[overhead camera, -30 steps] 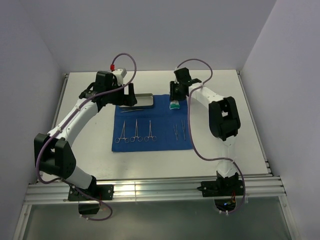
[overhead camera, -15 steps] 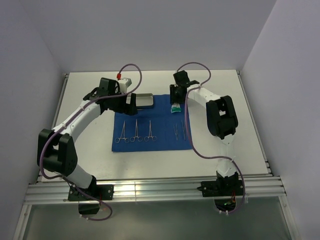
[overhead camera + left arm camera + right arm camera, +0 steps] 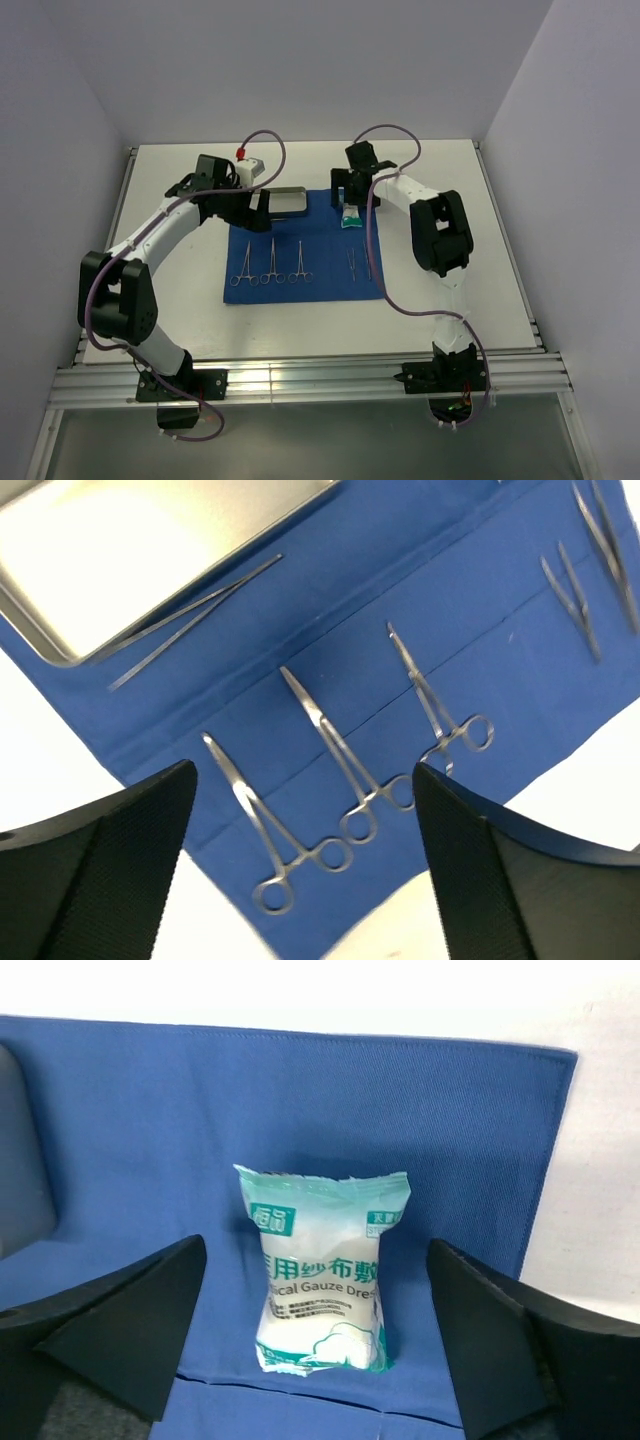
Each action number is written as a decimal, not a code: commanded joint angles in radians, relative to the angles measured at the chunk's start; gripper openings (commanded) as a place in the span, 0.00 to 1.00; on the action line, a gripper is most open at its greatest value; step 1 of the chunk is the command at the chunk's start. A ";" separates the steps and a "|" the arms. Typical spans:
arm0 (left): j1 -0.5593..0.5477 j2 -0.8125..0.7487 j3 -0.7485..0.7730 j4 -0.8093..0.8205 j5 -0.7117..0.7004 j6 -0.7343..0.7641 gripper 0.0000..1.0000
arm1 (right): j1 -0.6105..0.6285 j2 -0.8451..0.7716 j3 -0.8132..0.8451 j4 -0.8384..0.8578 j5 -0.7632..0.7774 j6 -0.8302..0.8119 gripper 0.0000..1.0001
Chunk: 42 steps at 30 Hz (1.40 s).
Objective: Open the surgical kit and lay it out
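Note:
The royal-blue cloth (image 3: 330, 282) lies spread flat in the middle of the table. The steel tray (image 3: 285, 203) sits at its far left corner. Three ring-handled clamps (image 3: 340, 770) lie side by side on the cloth, and two slim tweezers (image 3: 359, 261) lie to their right. Another pair of tweezers (image 3: 190, 610) rests on the cloth along the tray's near edge. My left gripper (image 3: 303, 770) hovers open above the clamps, holding nothing. The white-green packet (image 3: 325, 1270) lies on the cloth (image 3: 150, 1110) at its far right. My right gripper (image 3: 316, 1248) stands open with a finger on each side of the packet, not touching it.
White tabletop (image 3: 170, 270) surrounds the cloth, with grey walls to the left, right and back. A metal rail (image 3: 300, 375) runs along the near edge by both arm bases.
My right gripper has opened and let go of the packet, which now lies on the cloth. The left gripper has shifted slightly over the cloth's left side.

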 commanded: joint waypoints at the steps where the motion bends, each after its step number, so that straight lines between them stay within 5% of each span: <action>1: 0.026 -0.030 0.033 -0.010 0.119 0.205 0.91 | 0.003 -0.064 0.062 0.011 0.011 -0.001 1.00; 3: 0.039 0.006 0.074 -0.069 0.142 0.318 0.83 | 0.000 -0.108 0.071 0.011 0.005 -0.005 1.00; 6: 0.077 0.069 0.116 -0.106 0.194 0.415 0.54 | -0.009 -0.162 0.099 -0.006 -0.023 -0.028 1.00; 15: 0.147 0.195 0.151 -0.171 0.324 0.857 0.15 | -0.069 -0.312 0.127 -0.050 -0.115 -0.105 1.00; 29: 0.203 0.371 0.245 -0.347 0.399 1.464 0.24 | -0.100 -0.472 0.107 -0.079 -0.254 -0.102 1.00; 36: 0.206 0.467 0.374 -0.454 0.432 1.555 0.27 | -0.115 -0.501 0.107 -0.092 -0.296 -0.090 1.00; 42: 0.204 0.479 0.363 -0.358 0.413 1.500 0.30 | -0.130 -0.506 0.104 -0.101 -0.325 -0.078 1.00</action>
